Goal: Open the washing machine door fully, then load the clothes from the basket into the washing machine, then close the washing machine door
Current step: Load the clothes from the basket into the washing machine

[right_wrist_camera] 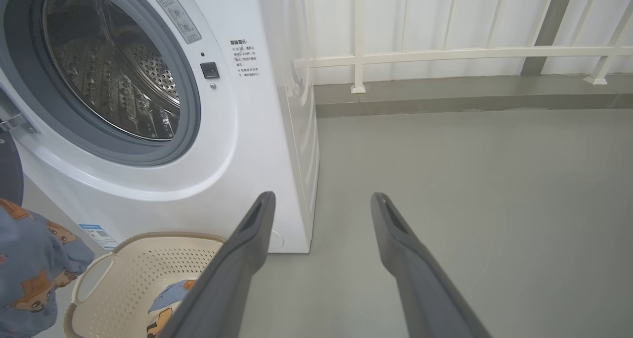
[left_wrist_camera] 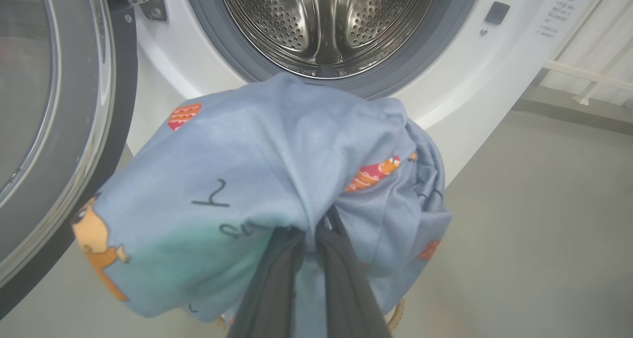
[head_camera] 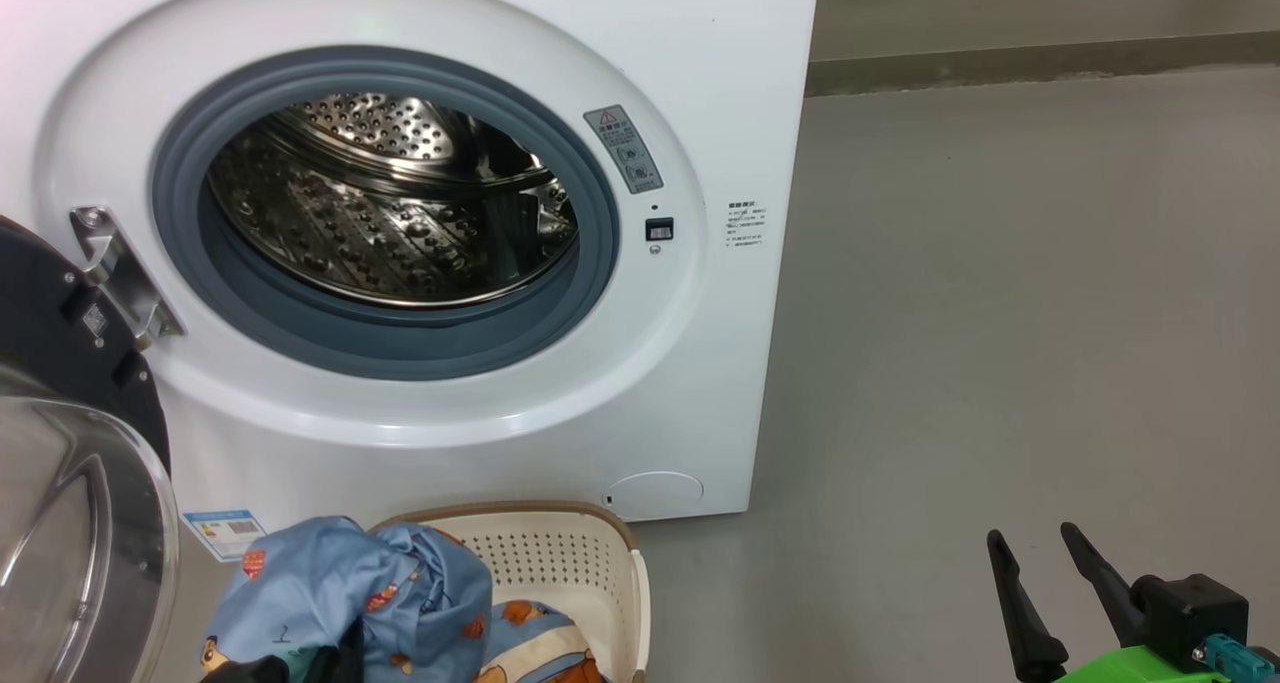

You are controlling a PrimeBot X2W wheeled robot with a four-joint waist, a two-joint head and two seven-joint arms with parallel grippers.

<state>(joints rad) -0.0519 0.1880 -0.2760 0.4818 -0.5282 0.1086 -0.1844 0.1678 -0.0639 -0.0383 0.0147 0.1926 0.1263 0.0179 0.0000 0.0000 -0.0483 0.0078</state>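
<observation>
Clothes [left_wrist_camera: 237,169] are bunching up around my left gripper [left_wrist_camera: 310,231], whose two dark fingers are standing nearly together and pinching a fold of the light blue cloth. The bundle is hanging in front of the washing machine [head_camera: 720,113], below its round opening and just above the left side of the basket [head_camera: 560,553]. Part of the printed cloth is lying down inside the basket. The basket is sitting on the grey floor [head_camera: 1000,313], close against the machine's front.

The washing machine door [head_camera: 60,313] is standing swung out to my left on its metal hinge [head_camera: 115,263], its glass bowl bulging at the lower left of the head view. The steel drum [head_camera: 400,213] is showing through the opening inside the grey gasket [head_camera: 400,348]. A blue label [head_camera: 222,533] is peeking out at the machine's lower corner, just beside the cloth.

My right gripper [right_wrist_camera: 322,195] is hovering off to the right over the floor, well apart from the basket, its fingers spreading wide and holding nothing.
</observation>
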